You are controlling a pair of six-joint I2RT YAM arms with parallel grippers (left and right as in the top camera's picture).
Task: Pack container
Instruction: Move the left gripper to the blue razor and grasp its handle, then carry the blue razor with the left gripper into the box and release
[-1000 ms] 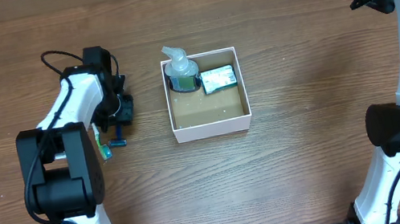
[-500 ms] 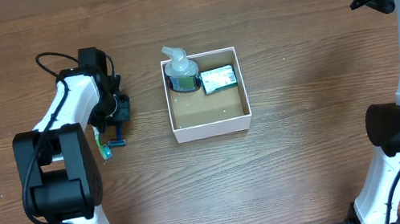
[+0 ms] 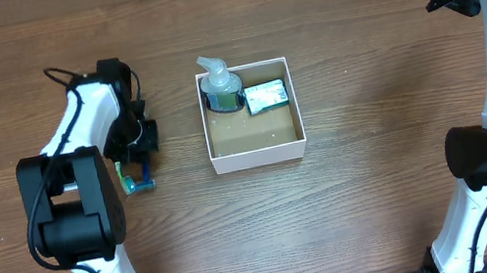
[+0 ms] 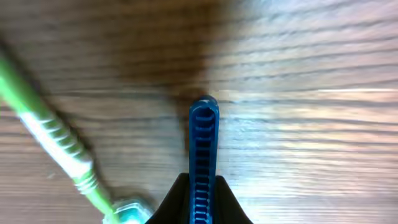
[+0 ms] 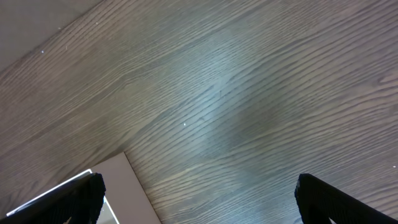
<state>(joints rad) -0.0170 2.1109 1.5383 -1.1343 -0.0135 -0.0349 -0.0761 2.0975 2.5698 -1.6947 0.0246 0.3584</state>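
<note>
Left tool (image 4: 203, 190) is pressed together on a blue handle (image 4: 203, 146), a ribbed thing that sticks straight out from between my fingers over the wood. Whether its far end rests on the worktop (image 3: 372, 135) or hangs just above it, I cannot tell. Just beside it, to the left in my wrist view, a green brush (image 4: 53, 134) lies slantwise, blurred. From overhead my left tool (image 3: 141, 160) points down at the spot where the green brush (image 3: 126, 181) and blue handle (image 3: 144, 183) show together, left of the box (image 3: 257, 160) and apart from it.

My right tool (image 5: 199, 190) is spread wide, one finger at each lower corner of its wrist view, bare wood and, at the lower left, a corner of the box between them. It is up at the far right corner, well apart from the box.

The box sits near the middle of the worktop. In its far part stand a pump bottle (image 3: 220, 87), in the left corner, and a green and white packet (image 3: 267, 97) beside it on the right. The near part shows bare brown floor.
</note>
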